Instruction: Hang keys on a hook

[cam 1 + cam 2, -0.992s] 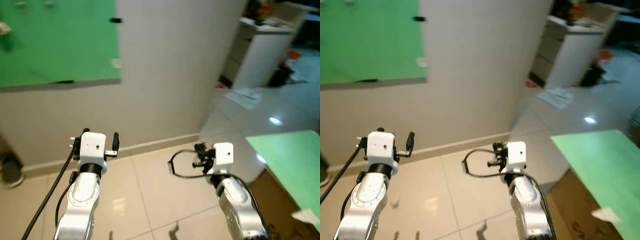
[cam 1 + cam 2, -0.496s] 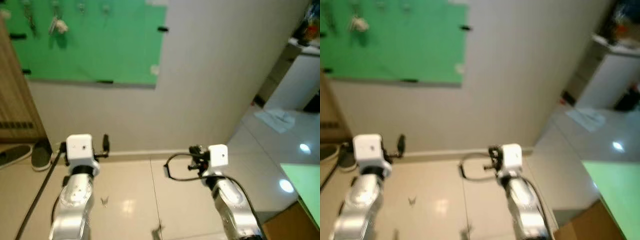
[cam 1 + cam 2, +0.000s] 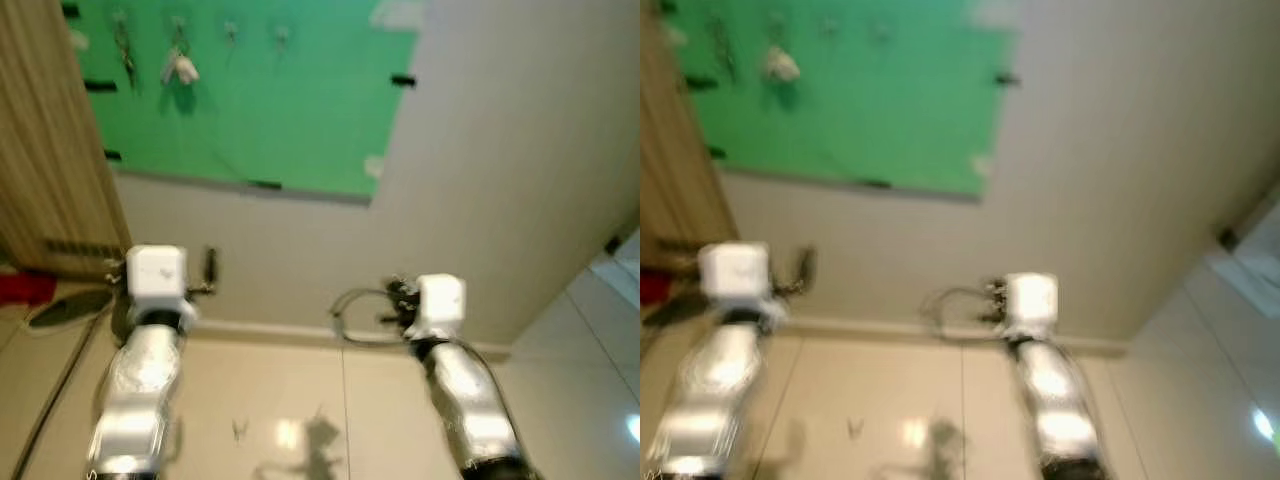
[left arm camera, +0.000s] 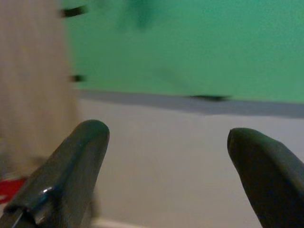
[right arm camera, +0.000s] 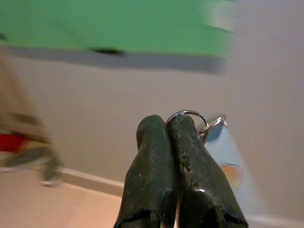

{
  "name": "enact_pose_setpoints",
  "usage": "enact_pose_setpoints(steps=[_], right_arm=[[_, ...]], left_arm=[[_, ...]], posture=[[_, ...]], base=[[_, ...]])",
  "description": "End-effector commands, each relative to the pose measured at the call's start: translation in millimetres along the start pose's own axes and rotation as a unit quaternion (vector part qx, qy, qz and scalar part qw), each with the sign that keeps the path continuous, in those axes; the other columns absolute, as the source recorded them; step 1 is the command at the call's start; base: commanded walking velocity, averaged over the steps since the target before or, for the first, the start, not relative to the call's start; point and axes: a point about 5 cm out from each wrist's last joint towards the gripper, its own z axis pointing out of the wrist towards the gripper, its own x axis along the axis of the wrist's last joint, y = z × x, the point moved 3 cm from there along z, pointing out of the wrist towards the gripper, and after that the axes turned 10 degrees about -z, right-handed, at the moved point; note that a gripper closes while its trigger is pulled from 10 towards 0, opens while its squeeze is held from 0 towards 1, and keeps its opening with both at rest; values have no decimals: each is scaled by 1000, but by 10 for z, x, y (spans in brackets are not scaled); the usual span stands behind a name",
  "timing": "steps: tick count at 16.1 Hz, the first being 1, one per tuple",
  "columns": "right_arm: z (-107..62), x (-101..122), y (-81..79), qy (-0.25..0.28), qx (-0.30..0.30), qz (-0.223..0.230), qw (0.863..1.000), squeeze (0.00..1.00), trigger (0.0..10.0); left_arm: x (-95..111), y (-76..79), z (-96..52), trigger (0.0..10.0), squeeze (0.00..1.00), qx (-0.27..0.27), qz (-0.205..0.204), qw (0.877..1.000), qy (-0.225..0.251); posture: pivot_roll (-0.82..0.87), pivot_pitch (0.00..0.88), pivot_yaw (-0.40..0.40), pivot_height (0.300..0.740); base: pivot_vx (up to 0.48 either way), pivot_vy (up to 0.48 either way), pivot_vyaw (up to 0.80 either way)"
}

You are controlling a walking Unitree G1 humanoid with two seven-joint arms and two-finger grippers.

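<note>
- Covering the wall from 10 to 1 o'clock, the green board [image 3: 270, 95] carries a row of hooks [image 3: 230, 30] along its top; two already hold hanging items [image 3: 180, 68].
- At 9 o'clock stands a wooden door [image 3: 45, 150].
- Left gripper [image 4: 166, 156] is raised at 8 o'clock, its fingers [image 4: 78, 161] spread wide and empty, facing the board.
- Right gripper [image 5: 172, 124] is raised at 5 o'clock, fingers pressed together, pinching the key ring [image 5: 189, 115]; a pale tag [image 5: 223, 156] hangs off it.
</note>
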Motion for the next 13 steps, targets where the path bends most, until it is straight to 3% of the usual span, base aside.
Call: enact_pose_setpoints(steps=[1,3,4,6,8,9,10,11,12,13], right_arm=[[-53,47,206,10,-27,-21,999,157,10000],[-37,131,239,25,-42,-19,999,149,10000],[-33,154,295,26,-62,-25,997,47,10000],[-39,170,322,29,-76,-25,996,0,10000],[-48,148,306,25,-73,-23,997,0,10000],[-54,144,313,24,-75,-22,997,0,10000],[-54,151,319,27,-79,-21,996,0,10000],[-61,223,368,46,-105,-18,993,0,10000],[-123,377,546,79,-182,-18,980,0,10000],[-159,398,615,80,-211,-16,974,0,10000]], left_arm=[[-17,179,1,10000,0,-25,-10,1000,-4],[-40,263,-3,10000,0,-40,-13,999,-7],[-15,316,17,10000,0,-56,-11,998,-3],[72,362,63,10000,0,-83,-4,996,15],[103,379,72,10000,0,-89,-12,996,20],[73,401,75,10000,0,-88,16,996,15],[65,419,80,10000,0,-91,16,996,13],[102,449,85,10000,0,-104,14,994,21],[198,526,82,10000,0,-136,34,989,43],[227,547,76,10000,0,-148,37,987,47]], posture=[[33,0,-93,740],[20,0,-84,740],[17,0,-80,740],[12,0,-71,740],[12,0,-67,740],[11,0,-63,740],[10,0,-61,740],[10,0,-60,740],[12,0,-60,740],[13,0,-60,740]], base=[[480,0,606],[480,0,606],[480,0,0],[480,0,0],[480,0,0],[0,0,0],[0,0,0],[0,0,0],[0,0,0],[0,0,0]])
